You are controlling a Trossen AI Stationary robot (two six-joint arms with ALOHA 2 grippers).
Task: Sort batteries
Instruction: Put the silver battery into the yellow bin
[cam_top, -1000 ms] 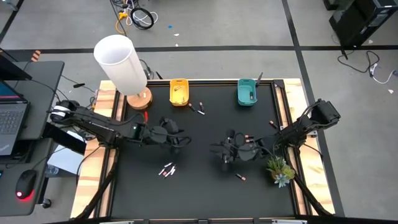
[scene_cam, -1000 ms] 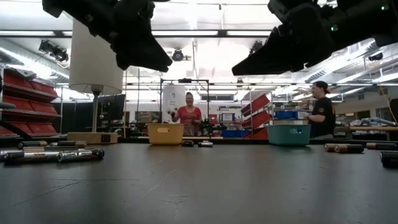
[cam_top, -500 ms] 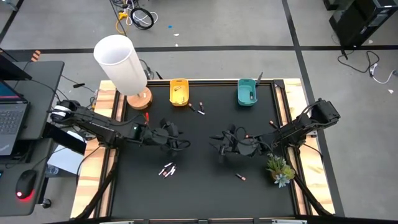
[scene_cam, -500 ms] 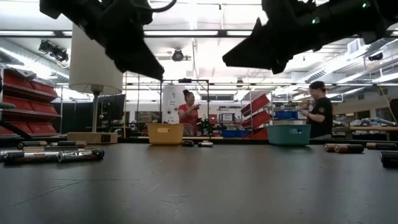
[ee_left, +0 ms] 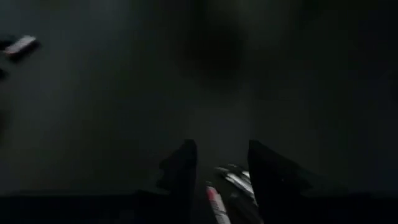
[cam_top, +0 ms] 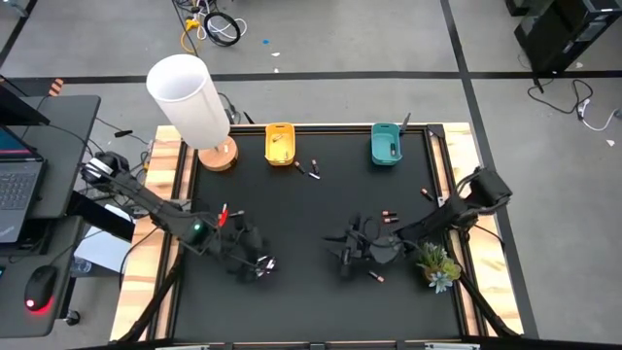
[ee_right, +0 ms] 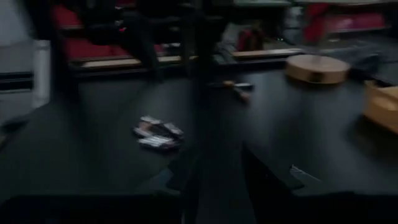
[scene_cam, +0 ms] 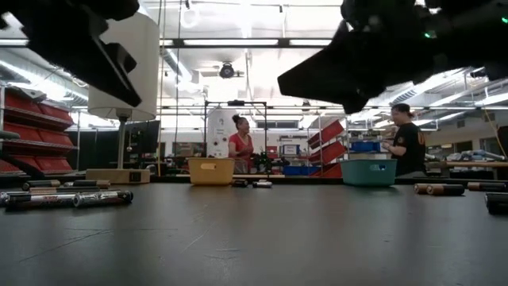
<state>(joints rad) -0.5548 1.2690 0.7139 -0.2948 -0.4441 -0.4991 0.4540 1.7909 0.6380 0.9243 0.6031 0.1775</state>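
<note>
Slim batteries lie scattered on the black table: a small cluster (cam_top: pixel 265 262) near the left front, one (cam_top: pixel 375 277) right of centre, others (cam_top: pixel 387 216) (cam_top: pixel 311 167) farther back. My left gripper (cam_top: pixel 251 264) hangs open just above the cluster, slanting down; in the left wrist view the batteries (ee_left: pixel 231 182) lie on the table between its fingers (ee_left: pixel 221 158). My right gripper (cam_top: pixel 345 251) is open near the table's middle, nothing between its fingers (ee_right: pixel 219 171), and it faces the cluster (ee_right: pixel 157 134). I cannot tell whether the left fingers touch a battery.
A yellow bin (cam_top: pixel 280 144) and a teal bin (cam_top: pixel 386 144) stand at the far edge. A white lamp (cam_top: pixel 190 97) is at the far left corner, a small plant (cam_top: pixel 437 262) at the right edge. People stand in the room beyond the table.
My left gripper has swung toward the table's near edge and sunk a little, ending over the battery cluster. My right gripper has moved slightly toward the near edge and down, tipping more level. The batteries lie as before.
</note>
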